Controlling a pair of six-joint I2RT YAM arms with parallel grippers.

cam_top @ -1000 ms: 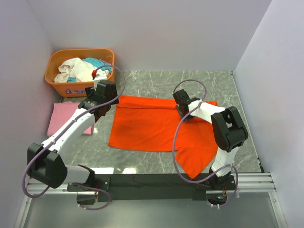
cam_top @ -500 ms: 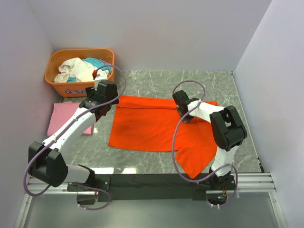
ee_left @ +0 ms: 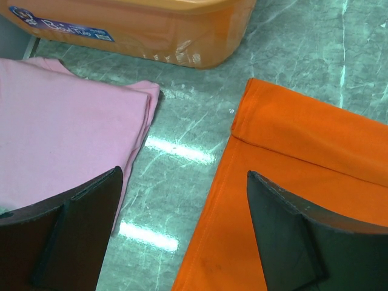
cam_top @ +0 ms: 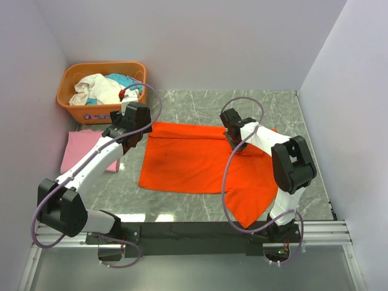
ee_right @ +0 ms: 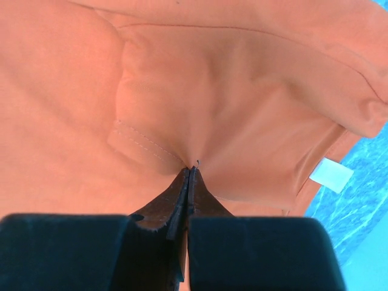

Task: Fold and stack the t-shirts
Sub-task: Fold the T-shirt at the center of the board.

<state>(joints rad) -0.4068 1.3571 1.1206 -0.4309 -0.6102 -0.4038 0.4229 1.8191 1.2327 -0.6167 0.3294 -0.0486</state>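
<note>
Right fingers point(ee_right: 180, 197) pinch the soft, limp orange-red t-shirt point(ee_right: 230, 91) at a stitched seam, probably its surest hold; left fingers point(ee_left: 91, 212) hang spread.

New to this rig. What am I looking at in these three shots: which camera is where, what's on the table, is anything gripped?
Two small robot arms, a left arm and a right arm, are bolted at the near edge of a marble-patterned table. The wide picture comes from a fixed camera above and behind them. The other two come from a camera on each wrist, looking past that arm's own fingers.

On the table lies an orange-red t-shirt, spread out with a band folded over along its far edge. Left of it is a folded pink t-shirt, and behind that an orange basket with laundry in it.

The left gripper is open and empty, over the gap between the two shirts. The right gripper is shut on a pinch of the orange-red t-shirt; the cloth puckers at its fingertips.
</note>
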